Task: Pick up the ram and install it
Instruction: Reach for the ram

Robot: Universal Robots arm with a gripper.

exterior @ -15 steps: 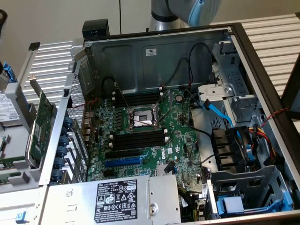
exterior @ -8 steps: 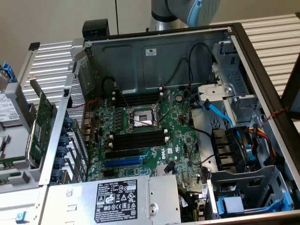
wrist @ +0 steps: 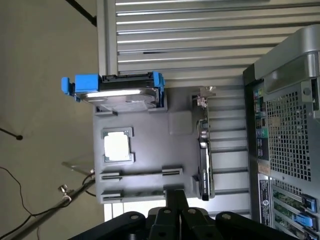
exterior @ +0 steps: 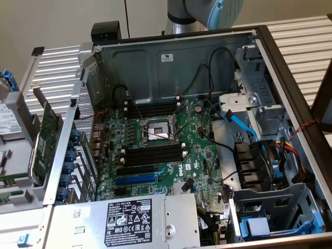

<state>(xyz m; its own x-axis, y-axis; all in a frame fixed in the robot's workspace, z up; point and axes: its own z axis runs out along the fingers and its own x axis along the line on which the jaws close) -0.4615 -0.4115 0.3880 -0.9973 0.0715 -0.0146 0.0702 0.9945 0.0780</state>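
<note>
My gripper (wrist: 175,196) is shut, its dark fingertips pressed together with nothing between them. It hangs over a grey fixture tray (wrist: 150,120), close to two narrow stick holders (wrist: 140,174). Whether the ram stands edge-on in a holder I cannot tell from the wrist view. In the exterior view a green strip (exterior: 4,166) at the left edge, cut off by the frame, may be the ram. The memory slots (exterior: 153,153), black with white clips, lie bare on the motherboard (exterior: 171,166) inside the open case; a second group (exterior: 153,110) sits behind the processor socket (exterior: 154,130).
The tray also carries a hard drive in a blue caddy (wrist: 117,90), a processor chip (wrist: 117,146) and a green expansion card (wrist: 204,150) on edge. Cables, a power supply (exterior: 124,220) and drive cages (exterior: 270,207) crowd the case. The arm's elbow (exterior: 207,13) is behind the case.
</note>
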